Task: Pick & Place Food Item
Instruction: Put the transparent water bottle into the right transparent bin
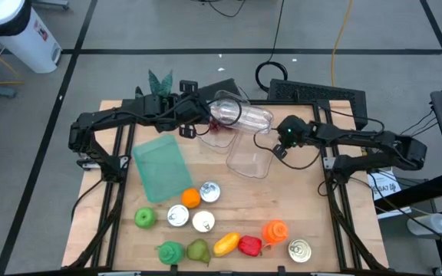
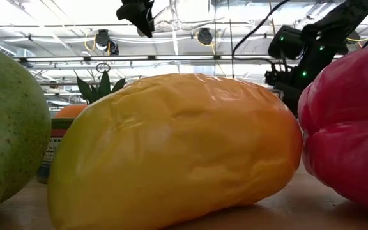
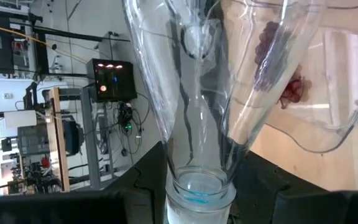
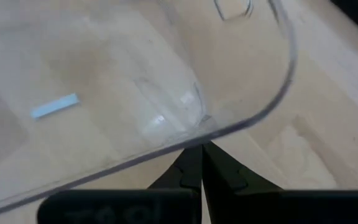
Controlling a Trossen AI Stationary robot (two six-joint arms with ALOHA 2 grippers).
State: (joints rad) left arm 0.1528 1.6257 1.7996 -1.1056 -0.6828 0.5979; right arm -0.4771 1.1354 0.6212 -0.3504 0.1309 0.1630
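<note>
Where the overhead camera looks down: left claw (image 1: 194, 126) clamped on the neck of a clear bottle (image 1: 240, 115), held lying on its side above the worktop (image 1: 298, 207).
Food item: dark-red cluster (image 1: 219, 129), grape-like, just ahead of the left claw under the bottle; inside it or lying below it, cannot tell.
Target, judged: clear tub (image 1: 248, 157), just beyond the cluster, between both claws.
Right claw (image 1: 276, 148): at the tub's far rim, fingers together.

Low view: blocked by yellow fruit (image 2: 171, 147), red pepper (image 2: 350, 128) and green fruit (image 2: 5, 121); left claw still visible well above them, right claw's tips hidden.

Left wrist view: left claw (image 3: 201, 186) closed around the bottle's neck (image 3: 201, 155), body flaring away from the claw; cluster (image 3: 291, 90) visible beyond through clear walls, near the tub's edge (image 3: 328, 140).

Right wrist view: right claw (image 4: 201, 163) shut, tips touching the tub's rim (image 4: 253, 118); pinching the wall or only pressed against it, cannot tell.

Risk, slip: smooth narrow neck and a long body hanging sideways could twist in the grip.
Risk, spill: tilting short of the tub would drop the food on the worktop.
Risk, shove: a poor hold on the rim would let the bottle push the light tub away.
</note>
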